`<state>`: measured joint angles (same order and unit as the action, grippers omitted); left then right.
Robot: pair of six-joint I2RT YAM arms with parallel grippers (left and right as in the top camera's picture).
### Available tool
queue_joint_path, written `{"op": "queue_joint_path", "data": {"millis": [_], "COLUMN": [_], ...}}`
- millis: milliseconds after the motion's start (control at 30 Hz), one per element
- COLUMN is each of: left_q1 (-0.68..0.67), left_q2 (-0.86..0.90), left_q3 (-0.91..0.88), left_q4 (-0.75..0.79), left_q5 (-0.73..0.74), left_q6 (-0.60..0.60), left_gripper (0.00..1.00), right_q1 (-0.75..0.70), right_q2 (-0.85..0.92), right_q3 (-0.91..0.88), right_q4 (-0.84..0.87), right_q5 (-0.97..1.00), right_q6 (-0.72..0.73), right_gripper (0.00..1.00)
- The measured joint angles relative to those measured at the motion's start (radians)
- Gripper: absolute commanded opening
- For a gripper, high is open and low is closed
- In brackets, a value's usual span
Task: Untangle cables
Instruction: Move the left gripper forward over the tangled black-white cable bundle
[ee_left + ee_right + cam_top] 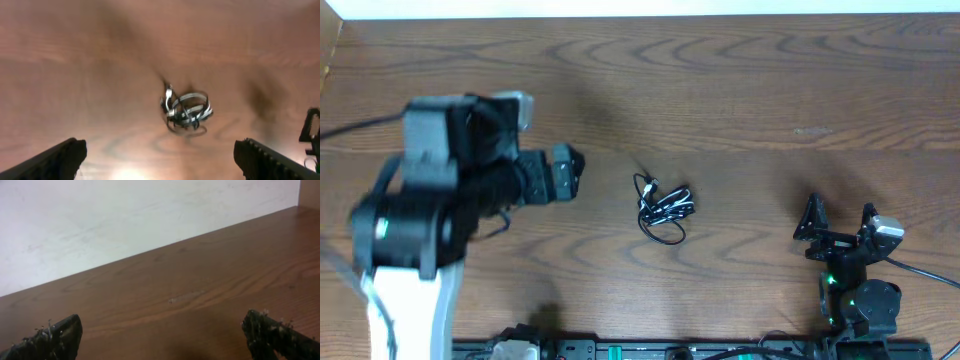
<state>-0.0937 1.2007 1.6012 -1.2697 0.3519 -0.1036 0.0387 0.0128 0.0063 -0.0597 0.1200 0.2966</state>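
The cables point(663, 207) lie in one small knotted heap of black and white cord on the wooden table point(740, 100). My left gripper point(160, 152) hangs above the table to the left of the heap, pointed toward it, jaws spread wide and holding nothing. My right gripper point(840, 222) sits well to the right of the heap, jaws equally wide and empty.

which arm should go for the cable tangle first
Left. The left gripper, open, points at the cables, which sit centred in its wrist view; the right gripper faces the wall, no cables in its view.
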Motion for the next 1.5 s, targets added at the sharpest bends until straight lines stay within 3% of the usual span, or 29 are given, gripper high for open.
{"op": "queue_joint_path", "data": {"millis": [333, 500, 1200, 1500], "left_q1": [0.0, 0.0, -0.105, -0.192], "left_q2": [0.257, 0.332, 0.517, 0.531], "left_q3": [0.008, 0.008, -0.082, -0.09], "left_q4": [-0.025, -0.021, -0.013, 0.008], "left_q5": [0.137, 0.182, 0.209, 0.017], "left_q6": [0.0, 0.0, 0.001, -0.165], "left_gripper": [1.0, 0.76, 0.77, 0.77], "right_q1": [0.0, 0.0, 0.0, 0.0], "right_q2": [0.0, 0.0, 0.0, 0.0], "right_q3": [0.0, 0.0, 0.0, 0.0], "right_q4": [0.0, 0.0, 0.0, 0.0], "right_q5": [0.0, 0.001, 0.0, 0.0], "right_q6": [0.0, 0.0, 0.0, 0.0], "right_gripper": [0.99, 0.99, 0.99, 0.99]}}
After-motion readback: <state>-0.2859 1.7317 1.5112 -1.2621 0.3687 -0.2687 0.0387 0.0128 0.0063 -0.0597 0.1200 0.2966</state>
